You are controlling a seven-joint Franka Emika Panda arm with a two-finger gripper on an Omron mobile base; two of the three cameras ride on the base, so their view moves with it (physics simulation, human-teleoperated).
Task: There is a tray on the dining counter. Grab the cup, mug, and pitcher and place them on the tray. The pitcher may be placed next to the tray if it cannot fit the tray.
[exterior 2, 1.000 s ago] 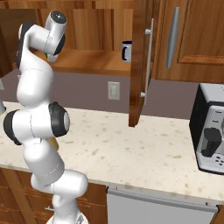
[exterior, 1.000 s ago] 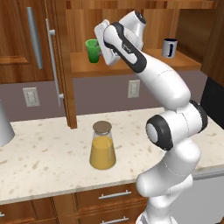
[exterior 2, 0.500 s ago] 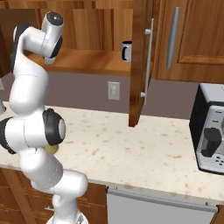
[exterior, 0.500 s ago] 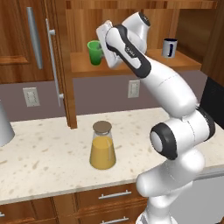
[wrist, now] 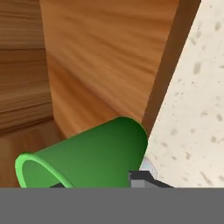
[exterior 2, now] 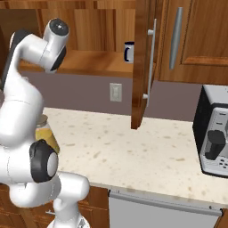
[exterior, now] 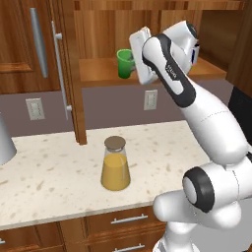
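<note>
— Claw point(exterior: 134, 66) is drawing back out of the cabinet, carrying the cup point(exterior: 125, 63).
— Clamped?
— Yes; the fingers have narrowed, and the cup is gripped. Pitcher point(exterior: 115, 164) waits on the table point(exterior: 49, 172), mug point(exterior 2: 128, 51) up on the shelf.

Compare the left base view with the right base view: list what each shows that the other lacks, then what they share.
Left base view alone: the green cup held in the gripper, off the shelf.
Right base view alone: the coffee machine at the right.
Both: the pitcher of orange liquid on the speckled counter, the white and dark blue mug on the shelf, and the arm.
</note>
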